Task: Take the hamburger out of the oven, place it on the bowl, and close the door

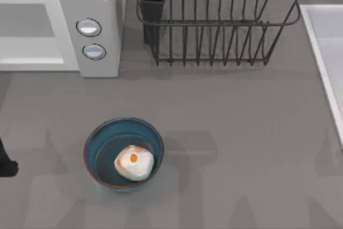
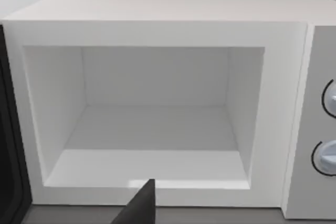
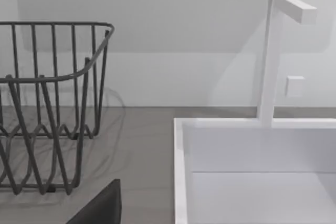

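The hamburger (image 1: 134, 163), a cream lump with orange patches, lies inside the blue bowl (image 1: 92, 142) on the table's front left. The white oven (image 1: 99, 1) stands at the back left with its cavity (image 2: 152, 129) open and bare. The door (image 2: 7, 145) stands swung open, a dark strip of it beside the opening. My left gripper (image 1: 6, 165) is at the left edge of the table, left of the bowl and apart from it, facing the oven opening (image 2: 139, 208). My right gripper (image 3: 100, 208) hangs off to the right, near the sink.
A dark wire dish rack (image 1: 214, 22) stands at the back middle, right of the oven. A white sink (image 1: 321, 41) with a tall faucet (image 3: 273, 56) runs along the right side. Two round knobs (image 1: 89, 27) sit on the oven's front panel.
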